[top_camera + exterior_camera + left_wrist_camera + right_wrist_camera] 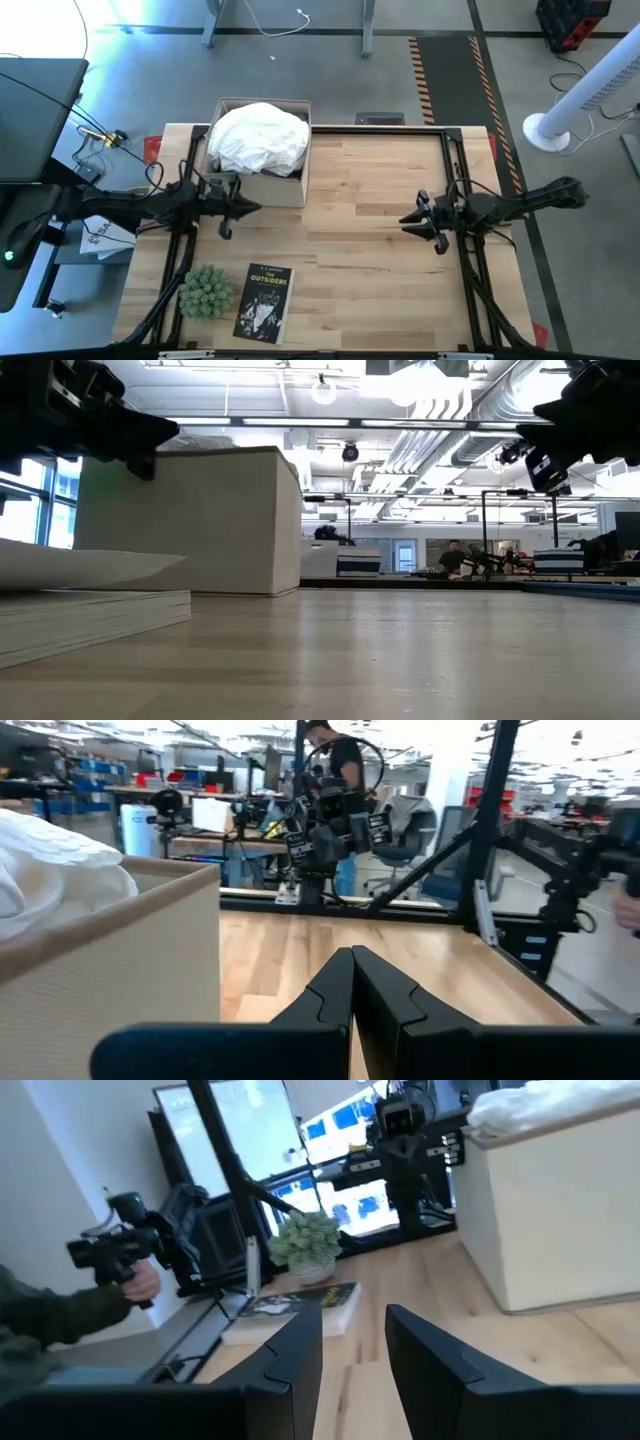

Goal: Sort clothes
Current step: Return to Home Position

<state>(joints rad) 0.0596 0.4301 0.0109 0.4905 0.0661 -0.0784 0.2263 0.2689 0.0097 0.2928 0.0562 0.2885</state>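
High view: white garment [258, 140] heaped in box [262, 191] at desk's [380, 180] far-left corner; left gripper [252, 208], pressed closed beside the box wall, could knock it; right gripper [405, 220], slightly parted, near right edge.

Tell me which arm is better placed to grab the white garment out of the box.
Left. The left pincer, shut, is right next to the box holding the white garment. The right pincer, open, is well away across the table.
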